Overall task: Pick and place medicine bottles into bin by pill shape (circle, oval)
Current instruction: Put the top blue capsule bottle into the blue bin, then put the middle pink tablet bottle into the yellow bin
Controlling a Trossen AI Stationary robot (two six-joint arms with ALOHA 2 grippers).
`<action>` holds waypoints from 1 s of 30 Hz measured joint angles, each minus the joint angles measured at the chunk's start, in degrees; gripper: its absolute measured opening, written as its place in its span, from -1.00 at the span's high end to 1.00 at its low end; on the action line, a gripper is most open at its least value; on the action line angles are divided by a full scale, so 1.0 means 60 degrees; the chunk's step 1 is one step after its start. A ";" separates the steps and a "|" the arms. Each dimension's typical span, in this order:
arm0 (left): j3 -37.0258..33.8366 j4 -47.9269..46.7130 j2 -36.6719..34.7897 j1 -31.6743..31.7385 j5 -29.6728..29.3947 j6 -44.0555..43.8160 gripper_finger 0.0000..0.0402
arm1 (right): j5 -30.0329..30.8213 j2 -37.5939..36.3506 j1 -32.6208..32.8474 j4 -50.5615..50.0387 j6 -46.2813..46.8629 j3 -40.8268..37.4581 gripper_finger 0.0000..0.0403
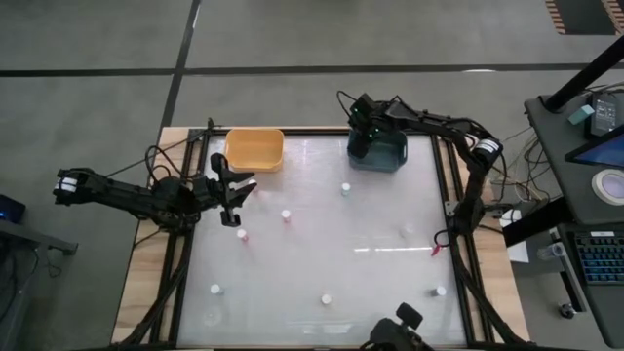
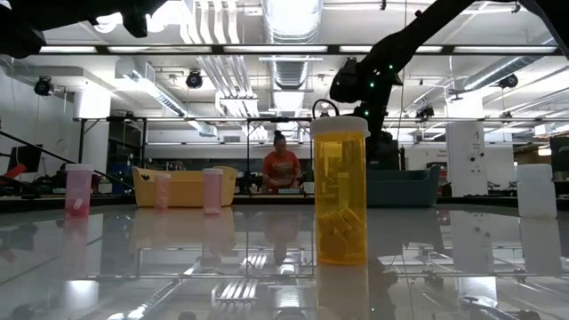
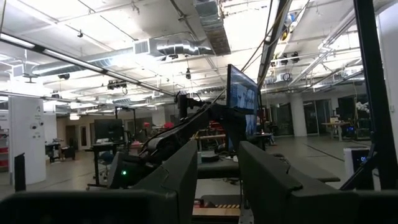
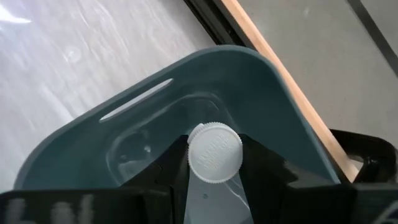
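My right gripper point(image 1: 365, 137) hangs over the blue bin point(image 1: 388, 154) at the table's far side. It is shut on a small medicine bottle with a round white cap point(image 4: 214, 152). My left gripper point(image 1: 237, 198) is open and empty, held above the table's left side near the yellow bin point(image 1: 254, 149). Its fingers point(image 3: 186, 177) point level across the table. Several small white-capped bottles stand upright on the table, among them one point(image 1: 345, 189), a second point(image 1: 286, 215) and a pinkish one point(image 1: 242, 235). In the low view an amber bottle point(image 2: 340, 191) stands nearest. My right gripper pinches the bottle between its two fingers point(image 4: 264, 165), which stand on either side of it right at the white cap point(image 4: 214, 152). The fingers come from above, pointing down into the blue bin point(image 4: 186, 93). The bottle is lifted clear, over the bin's inside.
More bottles stand near the table's near edge point(image 1: 328, 299), near left point(image 1: 215, 289) and near right point(image 1: 441, 291). A black frame point(image 1: 450, 195) runs along the table's sides. A desk with a laptop point(image 1: 595, 146) stands to the right. A person point(image 2: 281, 166) sits far behind.
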 joint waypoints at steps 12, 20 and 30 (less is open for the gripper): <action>0.0000 0.0000 0.0001 0.0004 0.0000 0.0000 0.48 | -0.0005 0.0107 0.0000 0.0146 0.0321 -0.0004 0.27; 0.0000 0.0000 -0.0003 0.0004 0.0000 -0.0004 0.48 | -0.0004 0.0027 0.0000 0.0111 0.0321 -0.0004 0.05; 0.0000 0.0002 -0.0021 0.0004 0.0000 -0.0004 0.48 | -0.0004 -0.0874 0.0040 0.0012 0.0379 0.0178 -0.01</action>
